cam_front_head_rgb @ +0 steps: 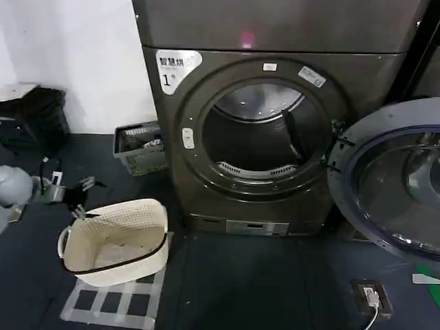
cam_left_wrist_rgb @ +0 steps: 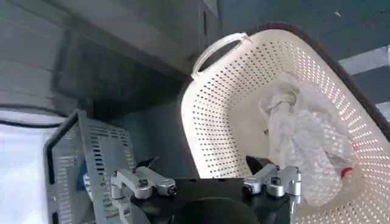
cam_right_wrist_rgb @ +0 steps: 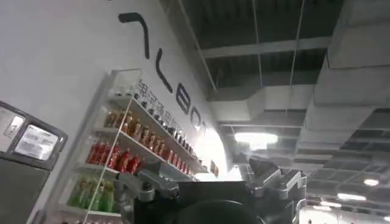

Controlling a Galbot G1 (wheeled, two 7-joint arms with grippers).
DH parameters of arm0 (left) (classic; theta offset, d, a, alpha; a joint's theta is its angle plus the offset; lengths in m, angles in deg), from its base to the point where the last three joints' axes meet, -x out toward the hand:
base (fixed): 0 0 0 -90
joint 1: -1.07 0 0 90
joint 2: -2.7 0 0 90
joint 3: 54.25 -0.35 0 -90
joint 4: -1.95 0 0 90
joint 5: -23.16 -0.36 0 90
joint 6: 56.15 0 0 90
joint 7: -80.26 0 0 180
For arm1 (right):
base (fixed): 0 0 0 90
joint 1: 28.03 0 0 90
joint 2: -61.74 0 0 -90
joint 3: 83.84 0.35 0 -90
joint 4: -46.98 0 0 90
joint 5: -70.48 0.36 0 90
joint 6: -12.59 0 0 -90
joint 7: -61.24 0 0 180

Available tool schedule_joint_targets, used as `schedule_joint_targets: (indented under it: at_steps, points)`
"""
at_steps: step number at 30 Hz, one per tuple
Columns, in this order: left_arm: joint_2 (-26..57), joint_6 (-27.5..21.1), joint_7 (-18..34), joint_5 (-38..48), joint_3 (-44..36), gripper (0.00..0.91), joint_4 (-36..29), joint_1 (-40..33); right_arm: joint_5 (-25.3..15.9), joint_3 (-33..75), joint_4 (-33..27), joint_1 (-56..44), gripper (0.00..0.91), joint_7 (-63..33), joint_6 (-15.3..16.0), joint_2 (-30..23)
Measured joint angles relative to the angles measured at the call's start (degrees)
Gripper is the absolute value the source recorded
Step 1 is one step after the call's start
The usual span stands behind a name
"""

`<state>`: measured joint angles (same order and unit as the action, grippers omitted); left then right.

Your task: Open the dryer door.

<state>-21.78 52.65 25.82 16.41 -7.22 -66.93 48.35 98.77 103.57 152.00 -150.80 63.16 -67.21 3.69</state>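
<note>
The dryer door [cam_front_head_rgb: 395, 182] of the dark grey machine labelled "1" [cam_front_head_rgb: 275, 31] stands swung wide open to the right, its inner side and tinted glass facing me. The round drum opening [cam_front_head_rgb: 261, 134] is uncovered, with a dark item hanging inside it. My left gripper [cam_front_head_rgb: 81, 190] hovers low at the far left beside the white basket, far from the door. In the left wrist view the left gripper [cam_left_wrist_rgb: 201, 163] is open with nothing between its fingers. My right gripper [cam_right_wrist_rgb: 195, 171] points up toward the ceiling, open and holding nothing.
A white perforated laundry basket [cam_front_head_rgb: 155, 237] [cam_left_wrist_rgb: 213, 52] holding white cloth [cam_left_wrist_rgb: 304, 140] sits on the floor in front left of the machine. A grey crate [cam_front_head_rgb: 141, 148] [cam_left_wrist_rgb: 79, 158] stands by the wall. A floor socket [cam_front_head_rgb: 371, 297] lies near right. Shelves of bottles [cam_right_wrist_rgb: 122, 158] line a wall.
</note>
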Motion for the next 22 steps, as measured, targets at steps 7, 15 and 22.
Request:
schedule_joint_targets:
  at_steps: [7,15,22]
  points:
    - [-0.19,1.7,-2.36,-1.09,0.0,0.907,1.2,-0.19,-0.26,-0.22,0.13,0.18,0.907,0.05,0.0,-0.01]
    - [-0.75,1.94,-2.88,-1.53,-0.38,0.907,2.0,-1.02,-0.52,-0.14,-0.29,0.18,0.907,0.1,-0.06,0.21]
    - [-1.0,2.53,-3.01,-1.97,-0.53,0.907,2.49,-1.16,-0.51,-0.03,-0.25,0.06,0.907,0.14,-0.1,0.18]
